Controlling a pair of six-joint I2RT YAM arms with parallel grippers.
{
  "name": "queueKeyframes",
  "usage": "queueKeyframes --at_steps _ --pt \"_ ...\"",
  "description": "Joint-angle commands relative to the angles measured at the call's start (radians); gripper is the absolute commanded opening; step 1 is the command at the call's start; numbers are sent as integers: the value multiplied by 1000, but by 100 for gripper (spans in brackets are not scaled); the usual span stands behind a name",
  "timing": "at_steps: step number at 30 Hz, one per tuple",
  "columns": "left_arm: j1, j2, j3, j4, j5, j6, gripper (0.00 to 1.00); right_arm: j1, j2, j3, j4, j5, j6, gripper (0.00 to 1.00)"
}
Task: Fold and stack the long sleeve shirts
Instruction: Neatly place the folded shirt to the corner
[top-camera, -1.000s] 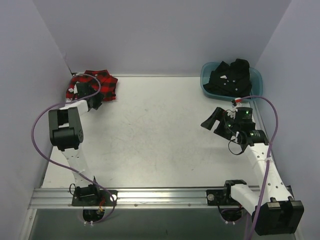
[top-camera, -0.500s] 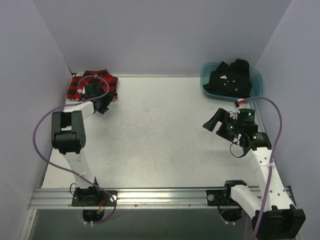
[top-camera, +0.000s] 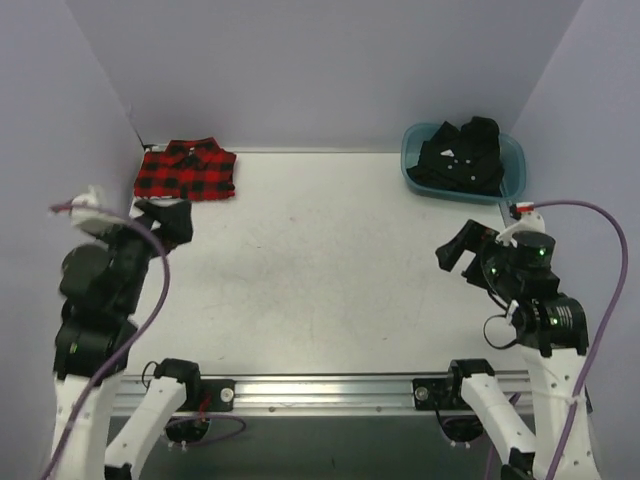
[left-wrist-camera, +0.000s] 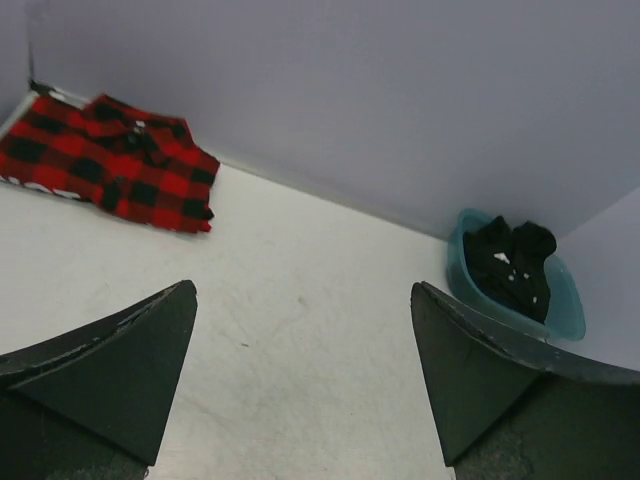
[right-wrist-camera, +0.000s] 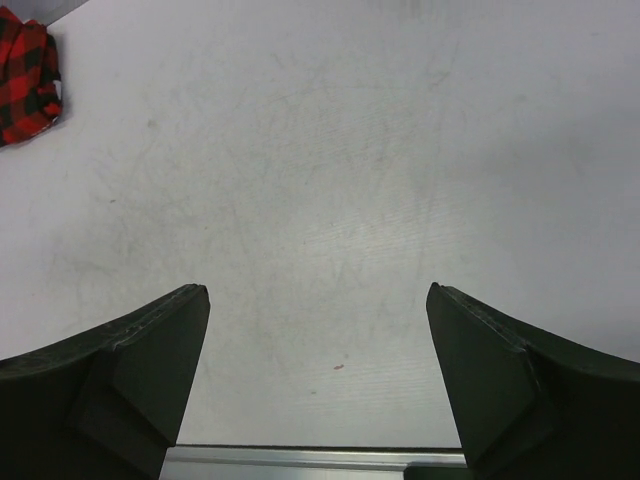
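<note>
Noting the check shirt (top-camera: 186, 172) folded at ten o'clock, we judge the black shirt (top-camera: 462, 155), at two o'clock in its tub (top-camera: 514, 160), due next; left claw (left-wrist-camera: 302, 290) and right claw (right-wrist-camera: 317, 290) gape empty.

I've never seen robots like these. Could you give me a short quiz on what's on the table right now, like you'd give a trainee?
1. True or false: the red-and-black check shirt lies inside the teal tub.
2. Where is the black shirt? A) in the teal tub B) hanging on the back wall C) on top of the check shirt
3. Fill in the blank: the left gripper and the right gripper both hold nothing, and their jaws are ____.

Key:
1. False. It lies on the table at the far left corner.
2. A
3. open
</note>
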Motion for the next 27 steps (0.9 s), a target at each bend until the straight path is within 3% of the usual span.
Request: queueKeyframes --at_steps 1,4,10,21,27 --pt "-2 -209 39 -307 -155 160 97 11 -66 83 -144 157 -74 96" --pt "-45 -369 49 -402 -239 183 97 51 -158 91 -162 313 -86 100" --pt "-60 -629 -45 -419 -321 232 97 110 -351 -23 -115 518 -141 100" --pt "-74 -799 -250 -327 -403 211 97 123 -667 -267 20 564 -204 100" --pt "-74 -834 -313 -306 -439 179 97 123 -741 -322 59 556 -206 100"
